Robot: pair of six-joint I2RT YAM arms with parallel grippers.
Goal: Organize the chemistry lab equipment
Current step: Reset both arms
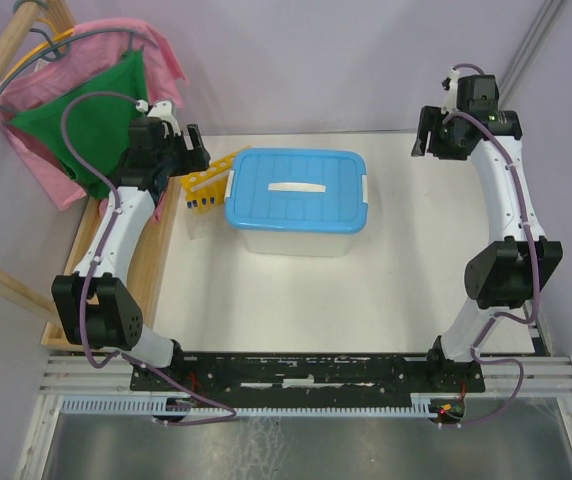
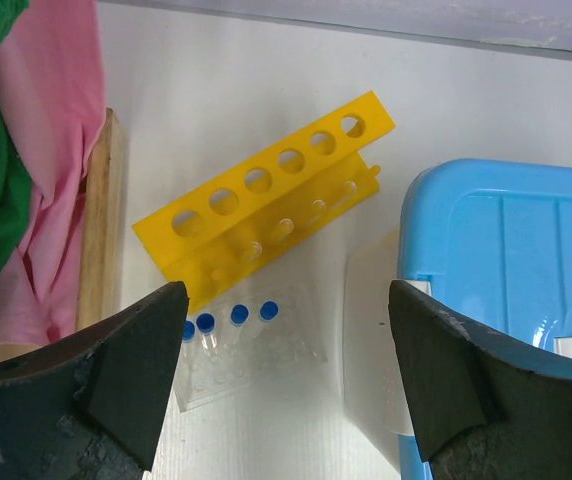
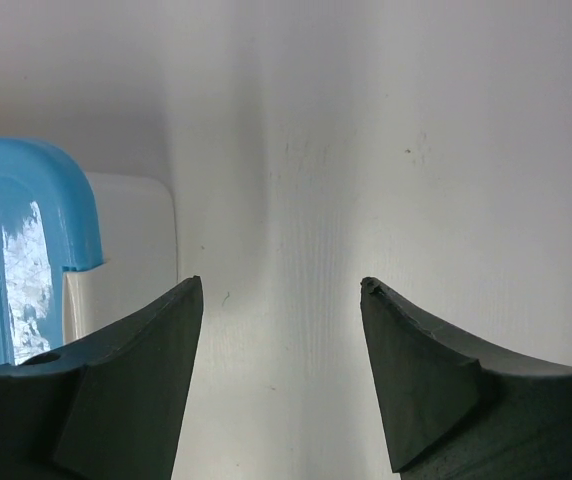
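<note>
Yellow plastic tube rack (image 2: 266, 205) lies just beyond the left gripper's (image 2: 286, 295) spread, empty fingers. Right gripper's (image 3: 278, 290) fingers gape empty too.

Pale lilac walls (image 1: 316, 60) surround a white worktop (image 1: 296, 300), with a pink cloth (image 1: 164, 52) and a green cloth (image 1: 101, 130) draped on a wooden frame (image 1: 1, 60) at the left.

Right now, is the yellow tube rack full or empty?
Empty. All six holes of the yellow tube rack are bare; the blue-capped tubes sit outside it, beside its near side.

Glossy yellow plastic rack (image 2: 241, 191), shiny blue plastic lid (image 2: 526, 240), matt black fingers (image 2: 131, 390)
</note>
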